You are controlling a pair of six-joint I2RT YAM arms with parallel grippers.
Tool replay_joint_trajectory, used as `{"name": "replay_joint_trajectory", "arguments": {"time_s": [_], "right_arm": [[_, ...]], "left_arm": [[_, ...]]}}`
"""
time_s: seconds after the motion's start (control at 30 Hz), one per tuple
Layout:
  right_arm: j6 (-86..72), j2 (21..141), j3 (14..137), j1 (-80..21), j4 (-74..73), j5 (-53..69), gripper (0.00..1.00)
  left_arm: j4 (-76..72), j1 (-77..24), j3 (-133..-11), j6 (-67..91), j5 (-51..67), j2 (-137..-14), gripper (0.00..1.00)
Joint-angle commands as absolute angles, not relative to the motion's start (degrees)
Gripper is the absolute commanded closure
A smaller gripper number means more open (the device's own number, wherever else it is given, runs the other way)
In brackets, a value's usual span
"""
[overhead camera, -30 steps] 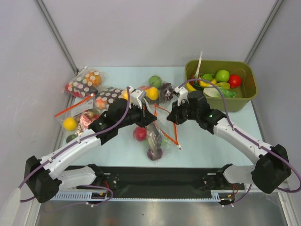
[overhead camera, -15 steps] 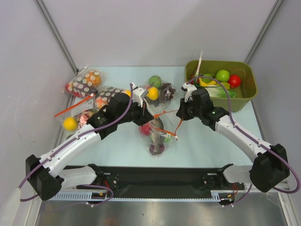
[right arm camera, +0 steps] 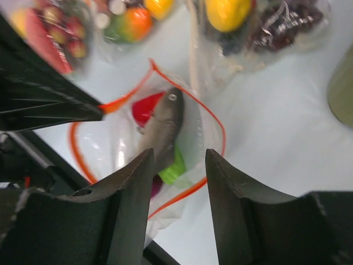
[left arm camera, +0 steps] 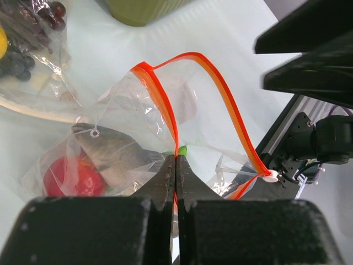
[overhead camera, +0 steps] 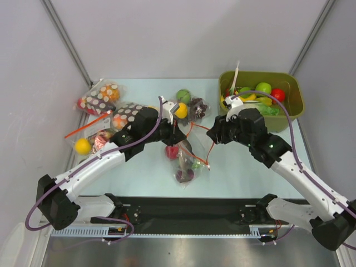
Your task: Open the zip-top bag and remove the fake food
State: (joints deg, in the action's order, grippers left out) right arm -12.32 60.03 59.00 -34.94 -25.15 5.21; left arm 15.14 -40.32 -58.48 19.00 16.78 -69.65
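Bag point(left arm camera: 118, 118) mouth open: left tool point(left arm camera: 175, 165) pinches the zip strip point(left arm camera: 165, 113), right tool point(right arm camera: 179, 159) parted, empty, above it. Next likely: right tool dips in for the food point(right arm camera: 162, 130).

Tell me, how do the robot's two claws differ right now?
The left gripper has its jaws pressed together; the right gripper has them apart. The left gripper pinches the orange zip strip of the zip-top bag; the right gripper holds nothing. Both are black, two-fingered and point at that same bag.

Clear zip-top bag point(left arm camera: 124, 105), orange strip point(left arm camera: 223, 96); red ball point(left arm camera: 65, 179) (grey fish point(left arm camera: 113, 154)).
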Motion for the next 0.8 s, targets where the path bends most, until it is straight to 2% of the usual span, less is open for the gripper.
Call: {"name": "replay_joint_trajectory", "arguments": {"time_s": [0.0, 0.37, 0.57, 0.77], "right_arm": [[-14.8, 57.7, 61.0, -36.1, -22.8, 8.9, 0.52], [-20.5, 70.3, 57.1, -37.0, -13.1, 20.8, 0.55], [-22.9, 74.9, 55.2, -39.0, -12.3, 20.2, 0.55], [-24.3, 80.9, 53.3, -41.7, -10.7, 18.6, 0.5]], "left_arm": [[12.7, -39.9, -58.8, 19.7, 17.7, -69.4, 1.0], [12.5, -39.9, -58.8, 19.2, 17.3, -69.3, 1.0], [11.0, -39.9, -58.0, 18.8, 17.2, -69.1, 1.0], [7.2, -39.9, -54.9, 20.1, 17.2, -68.6, 1.0]]}}
